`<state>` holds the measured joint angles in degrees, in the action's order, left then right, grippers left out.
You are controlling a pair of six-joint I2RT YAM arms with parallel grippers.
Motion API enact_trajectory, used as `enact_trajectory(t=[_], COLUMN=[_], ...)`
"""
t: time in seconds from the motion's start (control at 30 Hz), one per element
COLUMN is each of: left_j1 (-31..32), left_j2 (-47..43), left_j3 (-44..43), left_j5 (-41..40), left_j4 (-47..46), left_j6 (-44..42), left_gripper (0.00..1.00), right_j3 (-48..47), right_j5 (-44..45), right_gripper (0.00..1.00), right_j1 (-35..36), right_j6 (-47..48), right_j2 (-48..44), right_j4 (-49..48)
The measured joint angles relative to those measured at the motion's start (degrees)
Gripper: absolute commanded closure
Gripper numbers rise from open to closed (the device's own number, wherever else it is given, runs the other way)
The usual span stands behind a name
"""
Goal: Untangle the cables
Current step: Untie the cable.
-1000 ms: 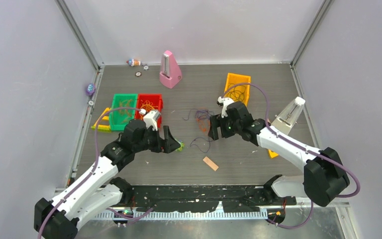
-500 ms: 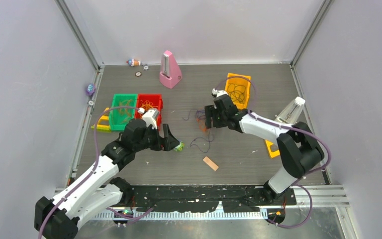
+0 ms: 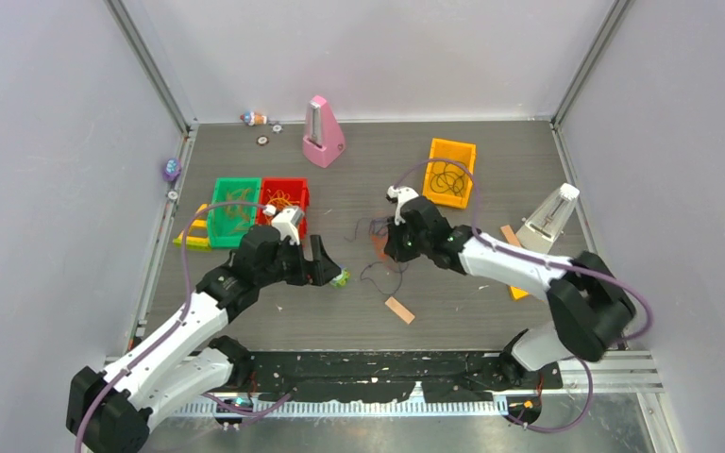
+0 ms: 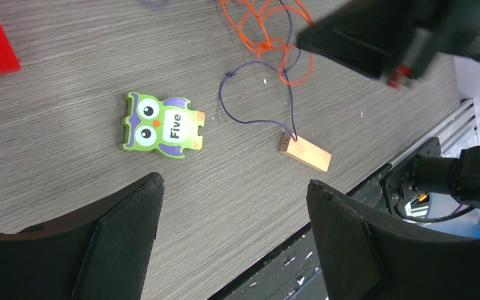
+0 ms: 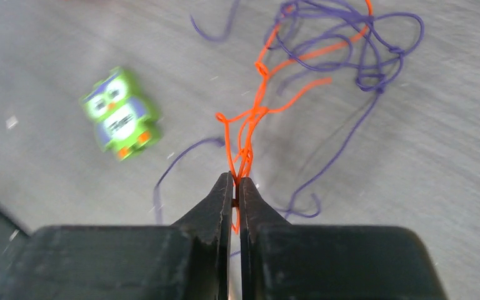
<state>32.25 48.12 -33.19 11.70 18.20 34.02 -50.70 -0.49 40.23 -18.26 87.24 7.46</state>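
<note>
The cables are a loose tangle of orange and purple strands on the grey table, mid-scene. In the right wrist view the orange strands run from the purple loops straight into my right gripper, which is shut on them. Its place in the top view is right over the tangle, right gripper. My left gripper is open and holds nothing. It hovers left of the tangle, left gripper, just above a green owl piece. One purple strand ends at a wooden block.
Green bin and red bin with strands stand at left. An orange bin with dark loops sits behind the right arm. Pink metronome at back, white metronome at right. The wooden block lies near the front.
My right gripper swung left and down onto the tangle and closed on the orange strands. The left arm has stayed where it was, still open.
</note>
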Motion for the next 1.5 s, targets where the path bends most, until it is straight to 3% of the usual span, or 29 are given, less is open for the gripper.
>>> enact_trajectory(t=[0.3, 0.47, 0.73, 1.13, 1.5], left_j1=[0.0, 0.26, 2.25, 2.38, 2.51], left_j2=[5.18, 6.88, 9.46, 26.32, 27.91], left_j3=[-0.02, -0.02, 2.54, 2.12, 2.62], left_j5=[0.79, 4.09, 6.27, 4.87, 11.76], left_j4=[-3.1, -8.55, -23.56, -34.88, -49.75], left_j6=[-0.11, -0.15, -1.6, -6.03, -7.04], left_gripper=[0.15, 0.15, 0.15, 0.14, 0.12], right_j3=[9.73, 10.1, 11.34, 9.57, 2.91], right_j5=[-5.57, -3.63, -1.84, -0.35, 3.21], right_gripper=[0.94, 0.94, 0.94, 0.94, 0.94], right_j1=[4.44, 4.39, 4.39, 4.39, 4.39], right_j6=[1.18, 2.54, 3.13, 4.68, 6.64], right_j2=[-22.67, -29.24, -31.69, -36.52, -38.8], right_j4=[-1.14, 1.46, 3.82, 10.16, 13.27])
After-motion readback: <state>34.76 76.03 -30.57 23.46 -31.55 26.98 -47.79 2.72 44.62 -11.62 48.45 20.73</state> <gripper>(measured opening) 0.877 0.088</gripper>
